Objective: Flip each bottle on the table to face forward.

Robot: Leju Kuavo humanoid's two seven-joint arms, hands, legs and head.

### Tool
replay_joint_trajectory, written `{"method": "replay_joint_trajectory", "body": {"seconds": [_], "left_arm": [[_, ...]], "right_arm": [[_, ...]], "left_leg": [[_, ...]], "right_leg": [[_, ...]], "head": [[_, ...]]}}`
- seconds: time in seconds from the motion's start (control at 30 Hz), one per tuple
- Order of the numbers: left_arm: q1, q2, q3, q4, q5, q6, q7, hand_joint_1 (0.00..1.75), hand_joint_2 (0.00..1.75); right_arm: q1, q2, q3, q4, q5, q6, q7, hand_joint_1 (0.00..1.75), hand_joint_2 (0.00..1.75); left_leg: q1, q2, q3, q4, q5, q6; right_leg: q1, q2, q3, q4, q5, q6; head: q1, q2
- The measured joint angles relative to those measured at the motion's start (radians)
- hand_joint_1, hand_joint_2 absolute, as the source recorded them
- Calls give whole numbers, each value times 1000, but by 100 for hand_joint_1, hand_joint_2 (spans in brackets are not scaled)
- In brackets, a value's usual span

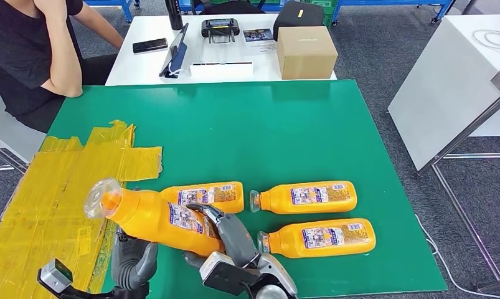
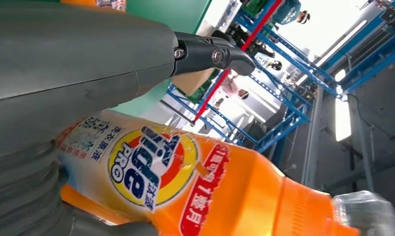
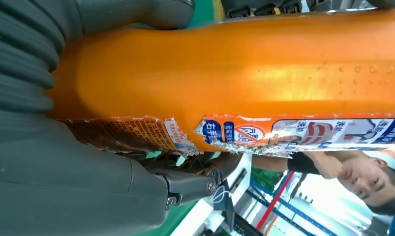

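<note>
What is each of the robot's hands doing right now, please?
Left hand: open, close to the raised orange bottle.
Right hand: gripping the same bottle, fingers wrapped over its label.

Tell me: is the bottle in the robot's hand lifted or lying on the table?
Lifted: the right hand holds the bottle tilted, cap raised.
</note>
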Motion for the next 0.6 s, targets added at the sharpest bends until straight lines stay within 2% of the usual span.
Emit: {"method": "replay_joint_trajectory", "body": {"seconds": [0.6], "left_arm": [[4, 1, -35, 0, -36, 31, -15, 0, 175]], "right_arm": [[-67, 17, 70, 143, 16, 11, 5, 175, 175]], "left_leg": [[0, 0, 0, 0, 0, 0]], "right_leg": [[0, 0, -1, 0, 0, 0]], "head": [[0, 0]]}}
